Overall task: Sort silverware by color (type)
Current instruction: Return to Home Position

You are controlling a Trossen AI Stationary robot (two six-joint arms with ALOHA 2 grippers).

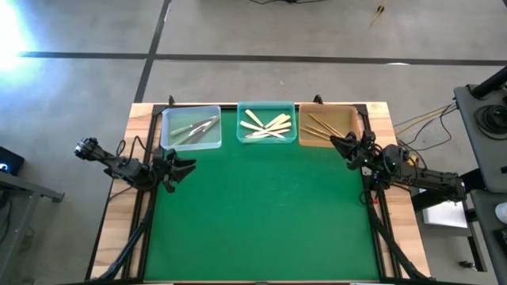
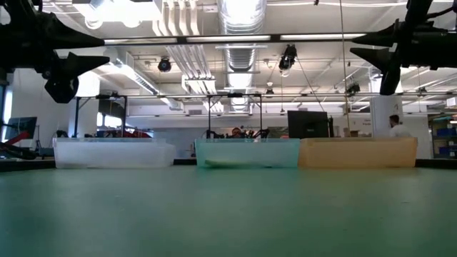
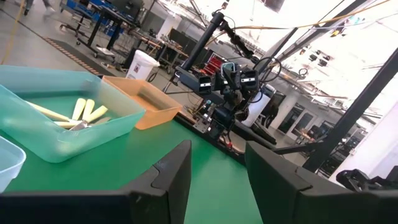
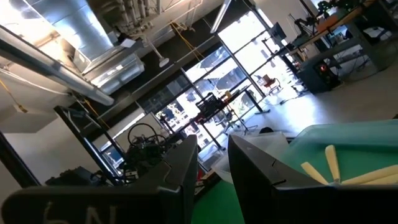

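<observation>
Silver-grey utensils [image 1: 194, 127] lie in the clear left tray [image 1: 168, 136], cream-yellow utensils [image 1: 265, 125] in the teal middle tray [image 1: 268, 108], and tan-brown utensils [image 1: 325, 128] in the orange right tray [image 1: 352, 119]. My left gripper [image 1: 187, 168] hovers over the mat's left edge, below the clear tray, open and empty. My right gripper [image 1: 339, 143] hovers at the near right corner of the orange tray, open and empty. In the left wrist view the cream utensils [image 3: 84, 113] show in the teal tray; in the right wrist view they show too [image 4: 333, 167].
The three trays stand in a row along the far edge of the green mat [image 1: 261, 214], which has free room in the middle and near side. Cables run beside both arms. A black frame [image 1: 372, 190] borders the mat.
</observation>
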